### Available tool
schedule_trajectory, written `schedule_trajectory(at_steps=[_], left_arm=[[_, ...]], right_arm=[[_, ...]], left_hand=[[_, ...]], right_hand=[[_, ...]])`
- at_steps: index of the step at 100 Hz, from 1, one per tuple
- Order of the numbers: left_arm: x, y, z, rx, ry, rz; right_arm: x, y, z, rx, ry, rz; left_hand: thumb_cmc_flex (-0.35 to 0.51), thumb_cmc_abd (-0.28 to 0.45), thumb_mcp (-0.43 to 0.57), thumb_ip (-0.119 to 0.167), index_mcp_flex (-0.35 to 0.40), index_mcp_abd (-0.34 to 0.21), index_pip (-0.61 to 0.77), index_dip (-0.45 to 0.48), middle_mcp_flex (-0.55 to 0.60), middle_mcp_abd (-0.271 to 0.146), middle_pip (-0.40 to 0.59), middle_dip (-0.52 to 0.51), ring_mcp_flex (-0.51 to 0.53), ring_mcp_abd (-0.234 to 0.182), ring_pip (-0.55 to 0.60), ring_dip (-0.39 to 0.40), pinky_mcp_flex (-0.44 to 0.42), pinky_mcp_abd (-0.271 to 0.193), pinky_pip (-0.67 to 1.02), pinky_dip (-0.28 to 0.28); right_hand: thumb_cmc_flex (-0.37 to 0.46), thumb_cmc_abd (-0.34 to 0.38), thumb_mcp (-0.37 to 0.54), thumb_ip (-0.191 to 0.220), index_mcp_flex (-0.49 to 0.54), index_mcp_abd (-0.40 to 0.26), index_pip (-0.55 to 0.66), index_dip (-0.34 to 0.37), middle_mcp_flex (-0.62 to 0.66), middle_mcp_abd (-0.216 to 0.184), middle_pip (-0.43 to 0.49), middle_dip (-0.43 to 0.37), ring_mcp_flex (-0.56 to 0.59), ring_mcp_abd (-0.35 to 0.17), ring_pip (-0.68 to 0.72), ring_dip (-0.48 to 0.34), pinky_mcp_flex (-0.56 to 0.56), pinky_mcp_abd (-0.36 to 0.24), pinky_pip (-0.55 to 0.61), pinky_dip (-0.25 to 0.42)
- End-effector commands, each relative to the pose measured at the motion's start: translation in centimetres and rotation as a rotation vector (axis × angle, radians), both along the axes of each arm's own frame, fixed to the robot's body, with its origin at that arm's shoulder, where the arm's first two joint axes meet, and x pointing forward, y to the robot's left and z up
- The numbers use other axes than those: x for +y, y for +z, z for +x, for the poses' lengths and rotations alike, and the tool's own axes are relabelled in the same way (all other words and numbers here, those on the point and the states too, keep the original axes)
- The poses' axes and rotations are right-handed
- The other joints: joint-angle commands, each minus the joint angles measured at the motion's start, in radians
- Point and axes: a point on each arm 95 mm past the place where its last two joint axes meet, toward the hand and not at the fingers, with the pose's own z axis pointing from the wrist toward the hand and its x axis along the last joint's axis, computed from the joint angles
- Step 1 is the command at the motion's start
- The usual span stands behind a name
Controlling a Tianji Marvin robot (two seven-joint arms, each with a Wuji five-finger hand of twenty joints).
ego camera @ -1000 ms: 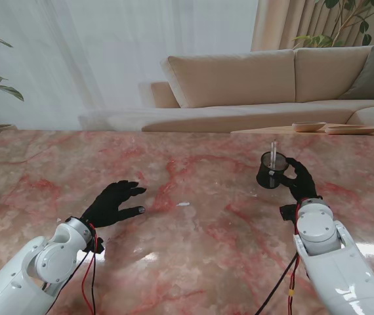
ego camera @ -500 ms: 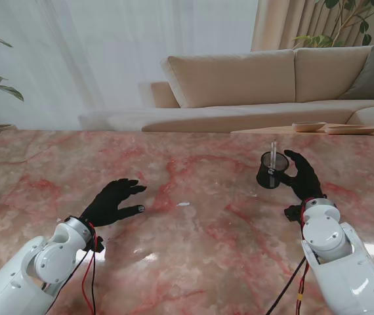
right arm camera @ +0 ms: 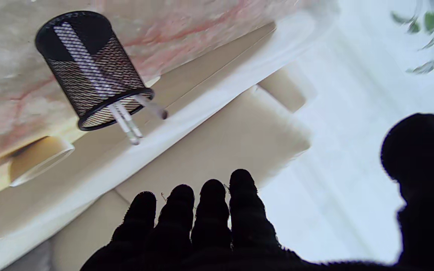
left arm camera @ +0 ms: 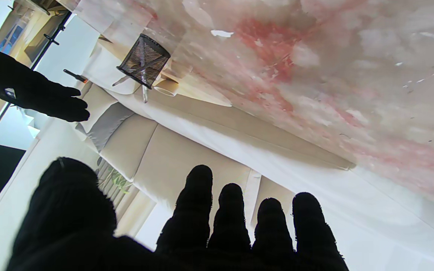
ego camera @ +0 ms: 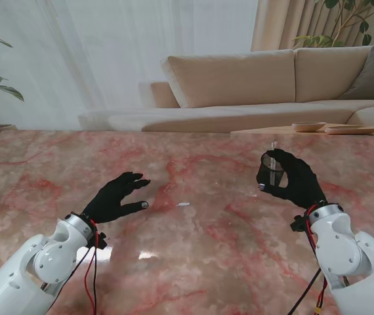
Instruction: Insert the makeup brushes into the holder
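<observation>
Nearest to me, at about eight o'clock on the pink marble desk [ego camera: 193, 249], the left hand [ego camera: 116, 199] hovers palm down, fingers spread, gripping nothing. Its wrist camera confirms it: four fingertips [left arm camera: 198, 188] fanned out with the thumb wide, and air between them.

Over at three o'clock, the right hand [ego camera: 292, 180] is raised beside the holder [ego camera: 270, 172], a black mesh cup. From the stand camera the hand overlaps the cup, and you'd swear it was gripping. Look along the right wrist, though: the four fingers [right arm camera: 239, 195] lie side by side, the thumb well out, and the holder [right arm camera: 90, 71] stands apart from them, untouched. That hand is loose and carries nothing.

The same wrist view shows the makeup brushes [right arm camera: 126, 120], pale handles poking past the rim of the cup, leaning; through the mesh a handle runs down to the base. From the stand only one clear stem [ego camera: 273, 152] shows above the rim.

Farther off, at twelve o'clock, a beige sofa [ego camera: 252, 79].
</observation>
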Motion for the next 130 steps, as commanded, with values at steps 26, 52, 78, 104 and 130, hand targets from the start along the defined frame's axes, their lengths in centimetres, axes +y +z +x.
schedule_trajectory(at_steps=[26, 52, 78, 104, 130], left_arm=[[-1.2, 1.1, -0.8, -0.033, -0.031, -0.035], [-1.6, 2.0, -1.6, -0.054, -0.046, -0.055], [-2.2, 2.3, -2.4, -0.061, -0.061, -0.067], [-2.5, 2.4, -2.9, -0.068, -0.060, -0.078], [-2.6, 2.3, -3.2, -0.063, -0.059, -0.073]], right_arm=[[4.2, -1.9, -2.2, -0.019, 0.151, -0.056], [6.9, -3.8, -3.1, -0.007, 0.204, -0.019], [8.1, -4.6, -3.9, -0.008, 0.228, 0.005], [8.4, -4.2, -4.2, -0.026, 0.245, 0.029], [8.5, -4.0, -4.4, -0.037, 0.249, 0.041]], left_hand=[[-0.059, 0.032, -0.030, 0.032, 0.027, 0.014, -0.021, -0.020, -0.006, -0.015, 0.005, -0.003, 0.034, -0.025, 0.052, -0.017, 0.000, -0.063, 0.160, 0.001], [-0.068, 0.031, -0.031, 0.033, 0.030, 0.014, -0.019, -0.018, -0.002, -0.014, 0.003, -0.004, 0.048, -0.015, 0.069, -0.019, -0.004, -0.062, 0.225, 0.020], [-0.067, 0.029, -0.030, 0.034, 0.034, 0.014, -0.013, -0.015, 0.003, -0.012, 0.003, -0.004, 0.056, -0.013, 0.073, -0.020, -0.007, -0.057, 0.252, 0.027], [-0.068, 0.027, -0.030, 0.035, 0.040, 0.019, -0.012, -0.015, 0.017, 0.006, 0.006, -0.002, 0.084, 0.010, 0.089, -0.016, -0.011, -0.053, 0.308, 0.049], [-0.068, 0.029, -0.030, 0.035, 0.040, 0.019, -0.017, -0.017, 0.017, 0.006, 0.004, -0.003, 0.082, 0.006, 0.089, -0.016, -0.015, -0.054, 0.311, 0.047]], right_hand=[[-0.142, 0.093, 0.012, 0.055, 0.053, 0.008, 0.016, -0.045, 0.076, 0.032, 0.010, -0.092, 0.104, 0.015, -0.012, -0.114, 0.119, -0.055, -0.021, -0.150], [-0.213, 0.223, -0.015, 0.071, 0.039, 0.008, 0.011, -0.059, 0.097, 0.045, -0.007, -0.103, 0.123, 0.037, -0.007, -0.130, 0.154, -0.031, 0.015, -0.183], [-0.222, 0.247, -0.027, 0.080, 0.032, 0.005, 0.009, -0.066, 0.101, 0.052, -0.018, -0.108, 0.128, 0.045, -0.002, -0.138, 0.164, -0.020, 0.042, -0.206], [-0.233, 0.278, -0.044, 0.081, 0.032, 0.003, 0.014, -0.066, 0.105, 0.060, -0.016, -0.106, 0.138, 0.054, 0.006, -0.137, 0.179, -0.009, 0.079, -0.218], [-0.222, 0.275, -0.049, 0.083, 0.043, 0.010, 0.024, -0.063, 0.110, 0.061, -0.018, -0.107, 0.136, 0.053, 0.005, -0.139, 0.172, -0.011, 0.092, -0.238]])
